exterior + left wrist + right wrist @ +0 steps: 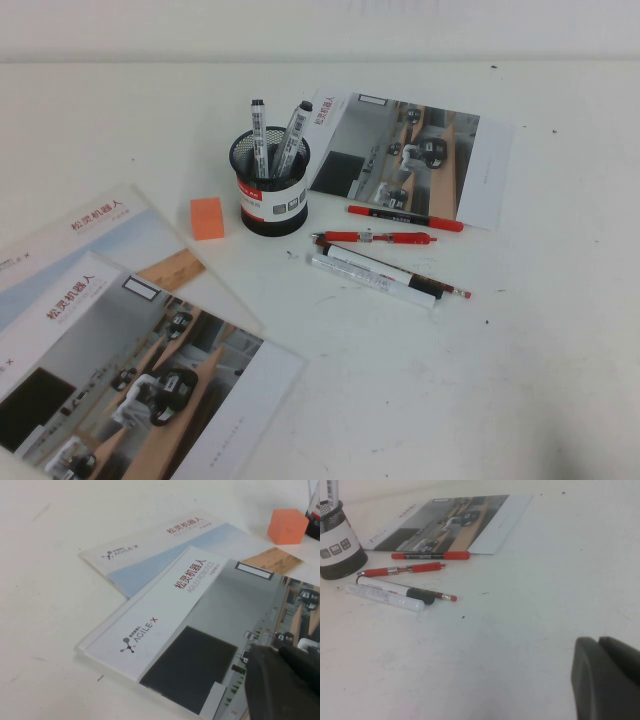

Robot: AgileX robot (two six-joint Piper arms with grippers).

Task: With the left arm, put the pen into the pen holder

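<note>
White bench (560,330) carries 3 brochures: two overlapping at near left (130,380), one behind the holder (420,160). Black mesh pen holder (272,190) w/ red-and-white band stands mid-bench, one marker upright inside; another leans on its right rim. Orange block (208,217) just left of it. Loose pens (390,237) lie to its right. Left gripper (285,680) sits over near-left brochure, right gripper (610,677) over bare bench; both are closed.
</note>
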